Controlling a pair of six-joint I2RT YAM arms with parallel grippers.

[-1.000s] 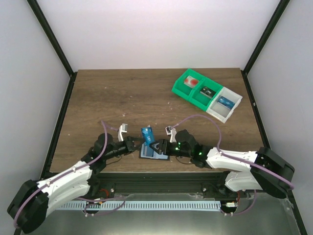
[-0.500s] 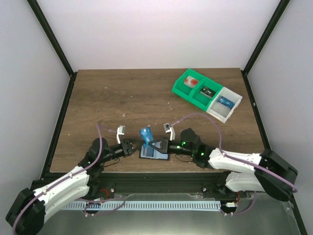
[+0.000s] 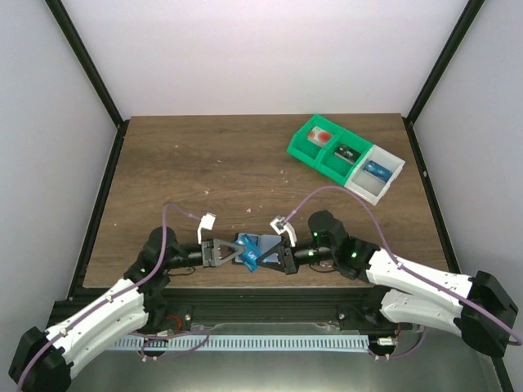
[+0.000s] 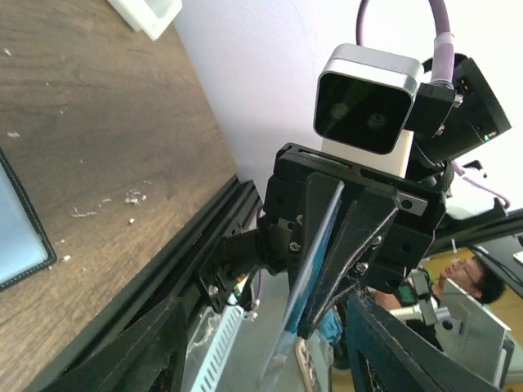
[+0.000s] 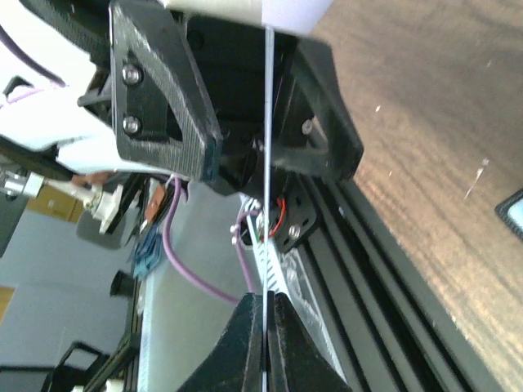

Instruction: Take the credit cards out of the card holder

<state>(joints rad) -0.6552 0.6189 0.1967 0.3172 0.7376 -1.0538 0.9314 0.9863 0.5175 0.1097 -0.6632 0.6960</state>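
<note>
A blue credit card (image 3: 252, 251) hangs edge-on well above the table near its front edge, between the two grippers, which face each other. My right gripper (image 3: 274, 253) (image 5: 265, 306) is shut on the card's thin edge (image 5: 265, 163). My left gripper (image 3: 225, 251) (image 4: 270, 359) is open, one finger (image 4: 147, 343) on each side of the card (image 4: 315, 253) without touching it. The card holder lies flat on the table, and only its pale blue face with black rim (image 4: 15, 233) and a black corner (image 5: 513, 208) show. From above it is mostly hidden under the grippers.
Green and white compartment trays (image 3: 343, 155) with cards in them stand at the back right, and a white tray corner (image 4: 151, 12) shows in the left wrist view. The black frame rail (image 3: 261, 298) runs along the table's front edge, right under the grippers.
My right gripper has closed on the blue card and my left gripper has opened and let go of it. Both grippers have risen and turned, still facing each other over the holder.
</note>
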